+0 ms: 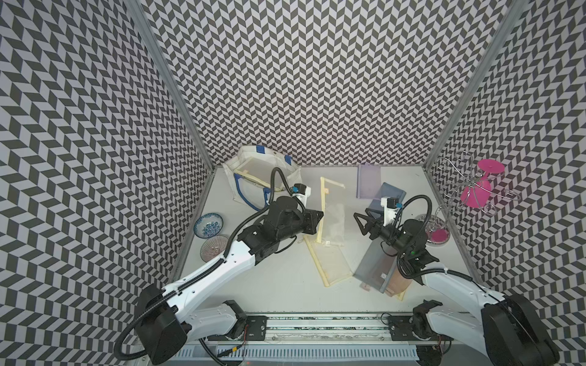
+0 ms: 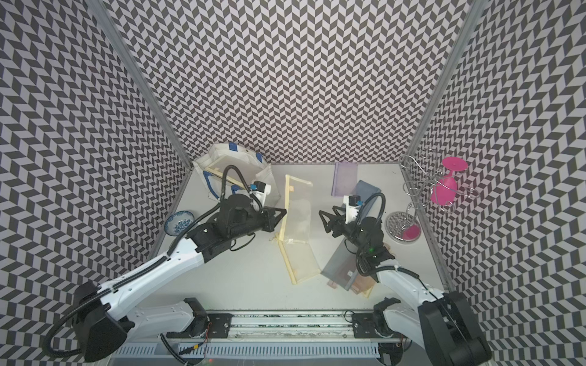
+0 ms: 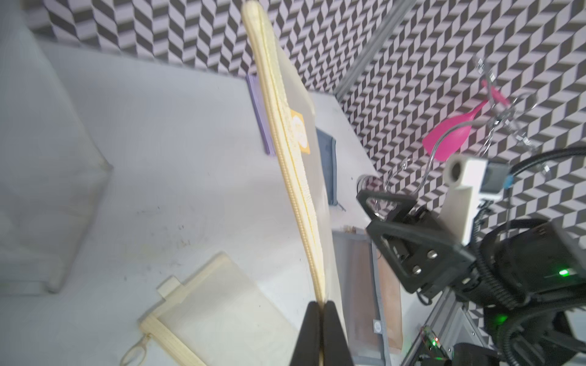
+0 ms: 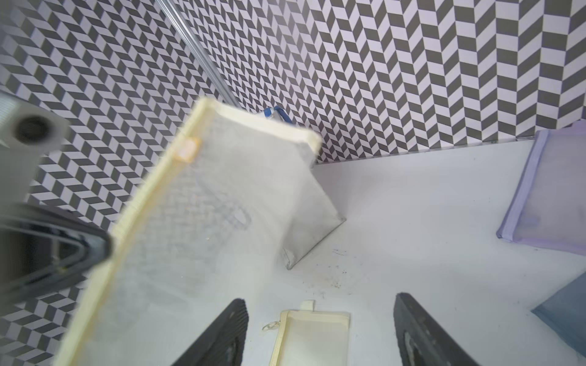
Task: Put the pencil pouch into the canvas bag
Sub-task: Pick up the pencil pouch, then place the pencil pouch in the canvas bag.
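Starting from the pouch (image 1: 333,215), we find it raised on edge above the desk (image 1: 279,285), pinched on its cream zipper band by the left claw (image 1: 321,218), whose jaws are shut tight on it. Its long axis runs near to far, most of it reaching past that claw toward the back wall. The bag (image 1: 244,157) stands in the far left corner, back and to the left of the pouch, so we judge the left arm the nearer one, while the right claw (image 1: 361,223) gapes empty just beside the pouch's other face.
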Robot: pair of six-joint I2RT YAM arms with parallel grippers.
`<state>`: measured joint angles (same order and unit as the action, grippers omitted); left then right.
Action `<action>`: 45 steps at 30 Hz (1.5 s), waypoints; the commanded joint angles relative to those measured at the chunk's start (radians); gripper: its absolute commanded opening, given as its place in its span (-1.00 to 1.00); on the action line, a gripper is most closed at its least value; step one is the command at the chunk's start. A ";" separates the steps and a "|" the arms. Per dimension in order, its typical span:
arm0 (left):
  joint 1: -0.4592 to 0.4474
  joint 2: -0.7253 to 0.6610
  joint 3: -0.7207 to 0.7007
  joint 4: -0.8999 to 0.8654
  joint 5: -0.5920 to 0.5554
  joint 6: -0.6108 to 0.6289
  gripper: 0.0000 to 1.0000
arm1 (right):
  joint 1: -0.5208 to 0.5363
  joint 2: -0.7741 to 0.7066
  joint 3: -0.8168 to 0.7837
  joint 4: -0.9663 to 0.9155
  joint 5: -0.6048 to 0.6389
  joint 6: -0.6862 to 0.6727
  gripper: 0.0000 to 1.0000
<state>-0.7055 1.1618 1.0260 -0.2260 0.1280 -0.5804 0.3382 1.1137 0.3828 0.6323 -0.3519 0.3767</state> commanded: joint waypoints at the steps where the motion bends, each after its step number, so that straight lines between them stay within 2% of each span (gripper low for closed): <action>1: 0.105 -0.048 0.089 -0.093 0.028 0.019 -1.00 | 0.010 -0.006 -0.001 0.018 0.021 -0.023 0.46; 7: 0.398 -0.031 0.242 -0.089 0.168 -0.014 -1.00 | 0.021 -0.013 0.000 0.017 0.028 -0.028 0.45; 11: 0.583 0.001 0.262 -0.040 0.212 -0.104 -1.00 | 0.025 -0.014 0.002 0.014 0.029 -0.029 0.45; 15: 0.688 0.057 0.243 0.030 0.196 -0.206 -1.00 | 0.026 -0.013 0.004 0.012 0.027 -0.029 0.46; 21: 0.693 0.157 0.228 0.095 -0.006 -0.296 -1.00 | 0.027 -0.015 -0.002 0.017 0.038 -0.030 0.46; 30: 0.633 0.311 0.265 0.110 -0.195 -0.370 -1.00 | 0.027 -0.023 -0.004 0.021 0.028 -0.026 0.46; 36: 0.583 0.424 0.328 0.093 -0.227 -0.386 -1.00 | 0.027 -0.032 -0.004 0.017 0.031 -0.028 0.46; 40: 0.551 0.441 0.326 0.090 -0.252 -0.375 -0.99 | 0.027 -0.037 -0.004 0.015 0.034 -0.029 0.46; 43: 0.549 0.427 0.302 0.100 -0.248 -0.358 -0.77 | 0.027 -0.037 -0.005 0.017 0.032 -0.028 0.46; 45: 0.548 0.410 0.292 0.101 -0.248 -0.333 -0.41 | 0.027 -0.037 -0.005 0.020 0.028 -0.025 0.46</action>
<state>-0.1596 1.6039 1.3262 -0.1493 -0.0875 -0.9321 0.3576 1.0981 0.3820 0.6064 -0.3286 0.3584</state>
